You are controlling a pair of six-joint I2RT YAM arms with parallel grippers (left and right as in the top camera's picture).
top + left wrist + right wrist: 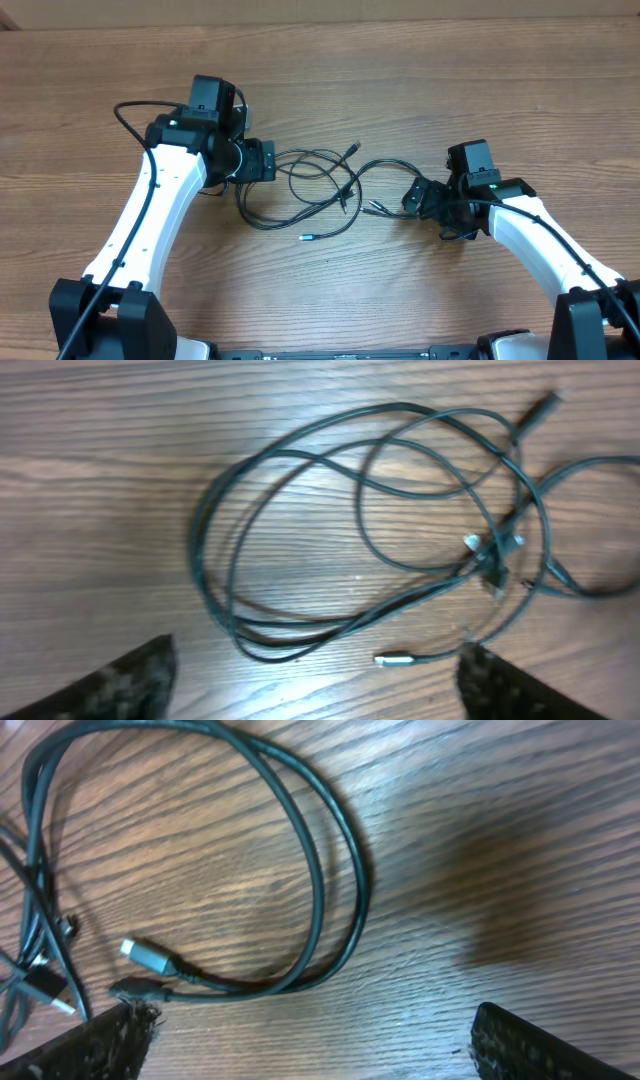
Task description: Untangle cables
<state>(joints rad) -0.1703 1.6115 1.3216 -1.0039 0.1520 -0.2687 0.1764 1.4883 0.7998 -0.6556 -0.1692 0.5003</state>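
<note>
Loose tangle of cables (pixel 343 192) on the wood table (pixel 320 60), about mid-table, between the two grippers. Several overlapping loops, crossing at a knot near the middle. Black plug (pixel 353 148) sticking out at the far side, loose plug (pixel 307 238) lying free at the near side.

Left gripper (pixel 272 161) well above the tangle's left part, pointing down at it. From the left wrist: fingers (pixel 120 680) spread wide at the lower corners, pinching nothing, cables (pixel 230 540) flat on the wood ahead. Silvery plug (pixel 392 658) near the right-hand finger, apart from it. Cluster of crossings and plug ends right of the big oval loops.

Right gripper (pixel 415 195) at the tangle's right end, over a doubled loop. From the right wrist: fingers (pixel 540 1045) likewise spread wide, gripping nothing. Doubled strand of cables (pixel 330 870) curving across the wood ahead of them. Two plug ends by the left-hand finger: bright plug (pixel 140 952) a little clear of it, dark plug (pixel 135 988) right at the fingertip, contact impossible to tell.
</note>
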